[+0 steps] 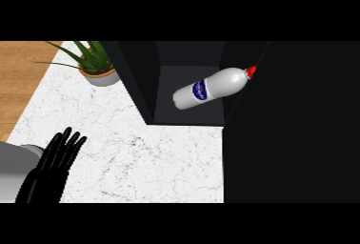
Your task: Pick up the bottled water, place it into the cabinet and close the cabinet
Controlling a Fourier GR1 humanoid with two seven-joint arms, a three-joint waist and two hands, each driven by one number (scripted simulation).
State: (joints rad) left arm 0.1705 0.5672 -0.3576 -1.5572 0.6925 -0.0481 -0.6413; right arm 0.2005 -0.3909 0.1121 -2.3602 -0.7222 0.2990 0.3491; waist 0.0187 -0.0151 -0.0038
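The bottle (212,87) lies on its side inside the dark cabinet (141,81), on the shelf at the far right, its red cap pointing to the far right against the cabinet's right wall. The left hand (57,157) rests at the near left over the white marble counter (147,152), fingers straight and holding nothing. A potted plant (97,64) stands at the far left, just beside the cabinet.

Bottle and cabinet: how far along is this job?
Done: the bottle lies on its side inside the cabinet. In hand: nothing; the left hand rests open at the lower left, and the right hand is out of view. Left: closing the cabinet, which looks open.
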